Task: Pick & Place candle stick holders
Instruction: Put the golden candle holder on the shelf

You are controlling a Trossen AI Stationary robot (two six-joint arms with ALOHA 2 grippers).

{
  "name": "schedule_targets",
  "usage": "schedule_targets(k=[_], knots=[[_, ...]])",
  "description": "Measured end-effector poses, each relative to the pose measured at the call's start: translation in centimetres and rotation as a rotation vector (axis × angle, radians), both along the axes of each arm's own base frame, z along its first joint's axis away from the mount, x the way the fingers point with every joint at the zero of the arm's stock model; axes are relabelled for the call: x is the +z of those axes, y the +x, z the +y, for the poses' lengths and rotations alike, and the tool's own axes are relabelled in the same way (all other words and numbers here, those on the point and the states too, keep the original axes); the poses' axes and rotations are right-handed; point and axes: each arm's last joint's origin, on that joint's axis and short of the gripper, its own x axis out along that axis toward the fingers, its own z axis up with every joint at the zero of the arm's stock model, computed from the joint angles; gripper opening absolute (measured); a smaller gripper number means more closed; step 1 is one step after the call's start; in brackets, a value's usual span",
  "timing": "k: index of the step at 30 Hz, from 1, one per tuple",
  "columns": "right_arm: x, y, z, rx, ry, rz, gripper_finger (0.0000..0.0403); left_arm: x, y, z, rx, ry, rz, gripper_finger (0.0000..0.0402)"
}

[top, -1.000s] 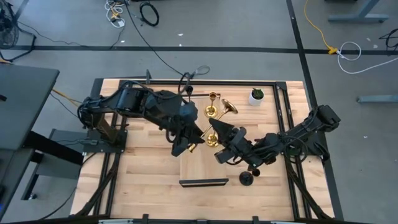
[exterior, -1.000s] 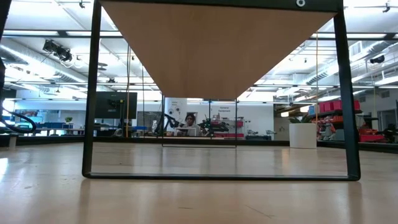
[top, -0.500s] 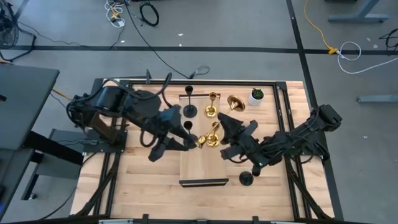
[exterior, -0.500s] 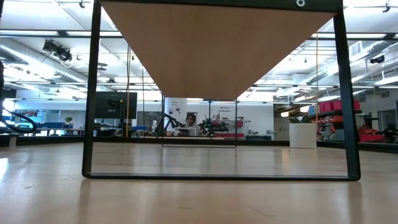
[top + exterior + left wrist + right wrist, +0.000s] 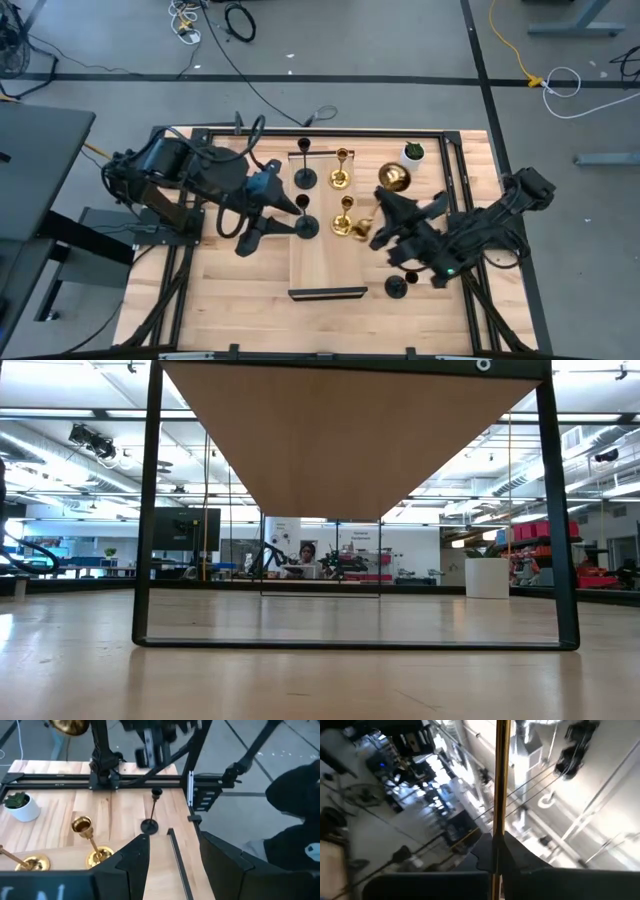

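On the pale board (image 5: pixel 320 262) stand two black holders (image 5: pixel 305 225) (image 5: pixel 303 178) and two gold holders (image 5: pixel 345 225) (image 5: pixel 340 180), each on its round base. A third black holder (image 5: pixel 397 288) stands near the front right and shows in the left wrist view (image 5: pixel 151 812). My left gripper (image 5: pixel 285 228) (image 5: pixel 172 855) is open and empty, left of the nearer black holder. My right gripper (image 5: pixel 388 208) is shut on a third gold holder (image 5: pixel 393 178), raised with its round base up. My right gripper pinches the gold holder's thin stem (image 5: pixel 496 832) between its two fingers. The stem runs on past the fingertips toward the ceiling, and the fingers point roughly level and lie across it. The holder is lifted clear of the table, upside down, its base (image 5: pixel 393 178) on top.
A small white pot with a green plant (image 5: pixel 412 153) stands at the far right of the table. A black bar (image 5: pixel 328 293) lies across the board's near end. A black frame (image 5: pixel 470 180) edges the table. The low view shows a frame, the board's underside, the table top, the white pot and the room.
My left gripper has drawn back toward the table's left edge, leaving a gold holder upright on the board beside the nearer black one. My right gripper has gone toward the table's right edge with its gold holder, whose base has turned to face upward.
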Motion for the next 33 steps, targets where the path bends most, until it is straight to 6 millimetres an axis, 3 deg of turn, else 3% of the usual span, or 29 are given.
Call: schedule_targets(k=[7, 19, 26, 33], knots=[[2.6, -4.1, 0.0, 0.101, 0.130, -0.101, 0.0004, 0.1, -0.4, -0.7, -0.012, 0.005, -0.002, 0.0177], [7.0, -12.6, -1.9, 0.360, 0.324, -0.279, 0.0004, 0.1, -0.7, -1.7, -0.049, 0.010, -0.003, 0.0177], [8.0, -15.8, -2.3, 0.511, 0.398, -0.314, 0.0004, 0.1, -0.7, -1.6, -0.022, 0.034, -0.010, 0.0177], [8.2, -16.6, -2.1, 0.578, 0.382, -0.318, 0.0004, 0.2, -0.6, -1.5, -0.016, 0.032, -0.028, 0.0177]])
